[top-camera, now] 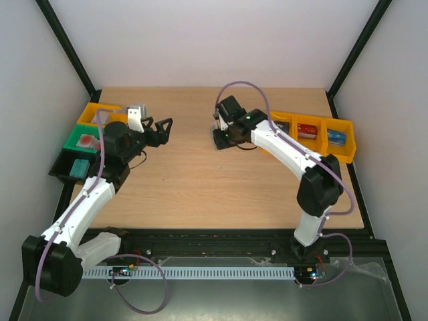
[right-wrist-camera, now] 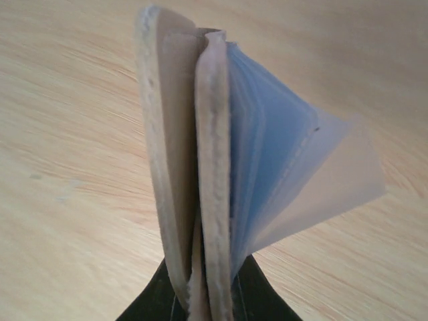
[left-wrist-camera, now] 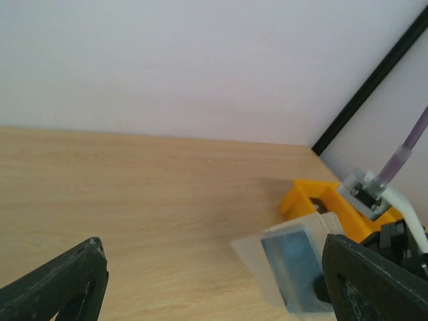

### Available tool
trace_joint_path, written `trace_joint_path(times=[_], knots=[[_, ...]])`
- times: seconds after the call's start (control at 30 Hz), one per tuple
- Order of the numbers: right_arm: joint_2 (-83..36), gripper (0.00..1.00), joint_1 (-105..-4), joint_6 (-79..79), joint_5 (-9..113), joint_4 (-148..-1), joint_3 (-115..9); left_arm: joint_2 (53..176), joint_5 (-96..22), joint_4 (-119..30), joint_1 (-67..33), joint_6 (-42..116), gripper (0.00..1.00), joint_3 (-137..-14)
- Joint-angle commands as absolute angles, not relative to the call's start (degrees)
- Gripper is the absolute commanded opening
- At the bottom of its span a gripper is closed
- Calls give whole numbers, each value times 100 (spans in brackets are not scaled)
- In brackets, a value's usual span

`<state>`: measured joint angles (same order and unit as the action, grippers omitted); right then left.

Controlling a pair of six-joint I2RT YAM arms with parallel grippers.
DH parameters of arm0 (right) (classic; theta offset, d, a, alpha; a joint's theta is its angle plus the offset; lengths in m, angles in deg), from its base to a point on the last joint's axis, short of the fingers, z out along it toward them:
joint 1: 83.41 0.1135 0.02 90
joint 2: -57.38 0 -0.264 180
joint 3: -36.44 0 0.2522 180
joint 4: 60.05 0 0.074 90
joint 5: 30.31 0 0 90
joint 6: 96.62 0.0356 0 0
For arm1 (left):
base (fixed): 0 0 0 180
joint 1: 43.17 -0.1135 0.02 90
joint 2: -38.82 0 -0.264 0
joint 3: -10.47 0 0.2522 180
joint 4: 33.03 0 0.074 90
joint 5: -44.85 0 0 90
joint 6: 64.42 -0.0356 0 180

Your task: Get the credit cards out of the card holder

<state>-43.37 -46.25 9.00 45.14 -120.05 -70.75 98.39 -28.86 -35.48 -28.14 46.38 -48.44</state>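
Card holder [right-wrist-camera: 194, 167]: light and floppy, with beige covers and thin blue sleeves fanning loose. It is held above the mid surface [top-camera: 200, 187], clamped at one edge by the right gripper [right-wrist-camera: 200, 301]. The stiffer covers look the safest hold. Left gripper [left-wrist-camera: 214, 274] spread wide, empty, well apart.

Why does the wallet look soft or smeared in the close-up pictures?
Right wrist view: the card holder sits very near the lens, its edges soft, the table behind streaked. Left wrist view: it looks smeared and hazy, low right. Top external view: even light, sharp, no glare.
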Motion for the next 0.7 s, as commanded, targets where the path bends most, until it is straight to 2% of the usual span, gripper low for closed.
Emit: trace_joint_path(times=[0.0, 0.13, 0.27, 0.67], knots=[[-4648, 6, -4608, 1229, 5486, -12467, -6748, 9780, -3314, -3853, -2858, 4715, 88, -4661], [-4874, 9, -4598, 1262, 5250, -12096, -6288, 9753, -3294, -3840, -2912, 4708, 88, -4608], [-5012, 18, -4610, 1175, 5261, -11835, -5997, 9729, -3291, -3846, -2959, 4677, 88, -4573], [-5015, 37, -4753, 1121, 4770, -11549, -5788, 9668, -3058, -3733, -2988, 4668, 89, -4479]])
